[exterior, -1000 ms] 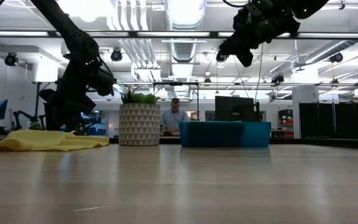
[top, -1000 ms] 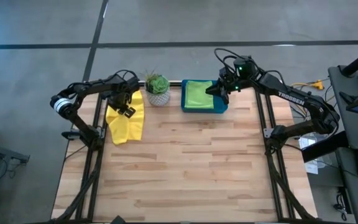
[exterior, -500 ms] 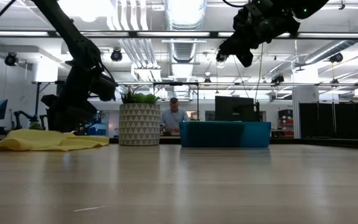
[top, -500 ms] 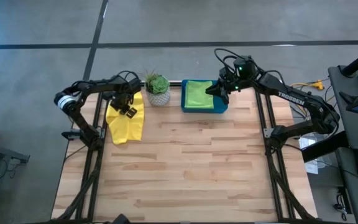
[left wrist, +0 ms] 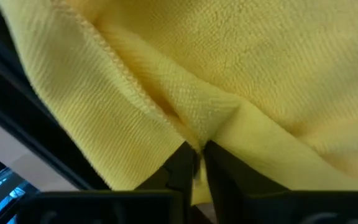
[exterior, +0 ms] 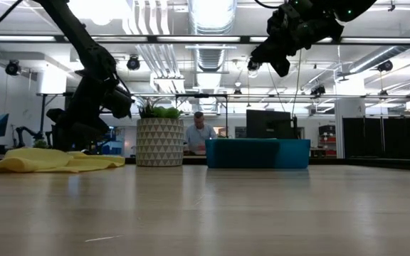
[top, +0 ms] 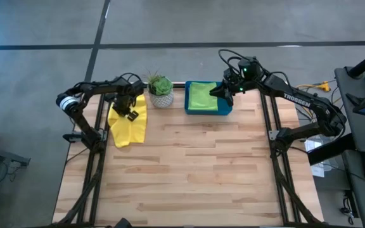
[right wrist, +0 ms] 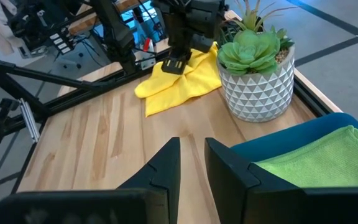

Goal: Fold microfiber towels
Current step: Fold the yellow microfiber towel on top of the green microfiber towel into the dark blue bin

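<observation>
yellow towel pinched at a fold, light green towel left in the tray

while the right arm waits over the tray, the work is being done at the table's far left corner. the yellow towel [top: 128, 121] is lain crumpled there on the table [top: 195, 171], just beside the potted plant [top: 160, 90], and it is gripped by the left gripper [left wrist: 196, 163]. in the left wrist view its 2 dark fingers [left wrist: 219, 171] are pressed nearly together, with a raised ridge of yellow cloth caught between their tips; the hemmed edge is seen running away from the fingers on 1 side. a ridge near the hem appears to have been chosen so that a single layer can be lifted and drawn across the rest, which is judged to be the opening of a fold not yet made.

the light green towel [top: 206, 94] is kept in the teal-blue tray [top: 224, 110], below and just ahead of the right gripper [right wrist: 192, 163]. that gripper's fingers are held slightly apart with nothing between them, and the tray is not touched. it is judged to be parked there so that the next cloth can be reached without crossing the left arm. no blue or teal towel can be made out.
</observation>
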{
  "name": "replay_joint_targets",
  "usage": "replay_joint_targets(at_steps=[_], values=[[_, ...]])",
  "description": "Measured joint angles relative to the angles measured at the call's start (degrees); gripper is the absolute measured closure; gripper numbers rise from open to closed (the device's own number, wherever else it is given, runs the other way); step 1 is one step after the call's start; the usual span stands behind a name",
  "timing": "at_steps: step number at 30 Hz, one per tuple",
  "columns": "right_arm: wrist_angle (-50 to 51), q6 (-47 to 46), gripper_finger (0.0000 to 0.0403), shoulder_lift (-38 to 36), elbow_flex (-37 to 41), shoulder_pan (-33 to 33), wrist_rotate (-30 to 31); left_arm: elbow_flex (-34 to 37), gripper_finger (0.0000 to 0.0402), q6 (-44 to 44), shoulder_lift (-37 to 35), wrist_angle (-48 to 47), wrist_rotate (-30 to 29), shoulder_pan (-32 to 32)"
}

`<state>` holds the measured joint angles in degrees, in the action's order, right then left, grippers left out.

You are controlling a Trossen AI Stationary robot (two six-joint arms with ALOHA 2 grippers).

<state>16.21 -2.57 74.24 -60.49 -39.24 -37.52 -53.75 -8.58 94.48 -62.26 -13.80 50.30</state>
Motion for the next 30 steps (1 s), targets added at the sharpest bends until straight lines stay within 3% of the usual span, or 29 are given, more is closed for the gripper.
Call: replay_joint_targets(at_steps=[2, 11, 19, 22, 23, 26, 27, 29, 30], values=[[0.0, -0.2, 0.0335, 0.0, 0.0, 0.0, 0.0, -0.2, 0.0394, 0.0, -1.3, -0.9, 0.0, 0.0], [0.0, -0.7, 0.0335, 0.0, 0.0, 0.1, 0.0, -2.6, 0.0401, 2.2, -10.2, -10.6, 0.0, -0.1], [-0.8, -0.9, 0.0335, 0.1, 0.0, 4.1, 0.0, -7.2, 0.0401, 20.6, -25.1, -16.4, 0.8, -3.5], [-2.0, -0.9, 0.0335, 0.5, 0.0, 6.8, 0.0, -8.2, 0.0401, 14.5, -31.0, -13.1, 10.1, -2.8], [-2.7, -1.2, 0.0335, 0.9, 0.0, 7.8, 0.0, -8.6, 0.0401, 11.2, -32.6, -12.6, 9.5, -2.3], [-6.4, -4.7, 0.0335, 2.5, 0.0, 10.7, 1.3, -11.0, 0.0401, 11.7, -31.8, -30.0, -11.8, -3.1], [-7.8, -6.6, 0.0335, 3.1, 0.0, 11.6, 2.3, -11.5, 0.0401, 7.6, -30.9, -29.3, -12.3, -3.4], [-12.0, -10.6, 0.0335, 4.6, 0.0, 13.5, 3.3, -11.9, 0.0401, 3.5, -34.2, -19.6, 6.4, -2.9], [-14.7, -12.6, 0.0335, 5.5, 0.0, 14.5, 3.6, -12.6, 0.0402, 6.1, -35.6, -17.5, 10.4, -1.9]])
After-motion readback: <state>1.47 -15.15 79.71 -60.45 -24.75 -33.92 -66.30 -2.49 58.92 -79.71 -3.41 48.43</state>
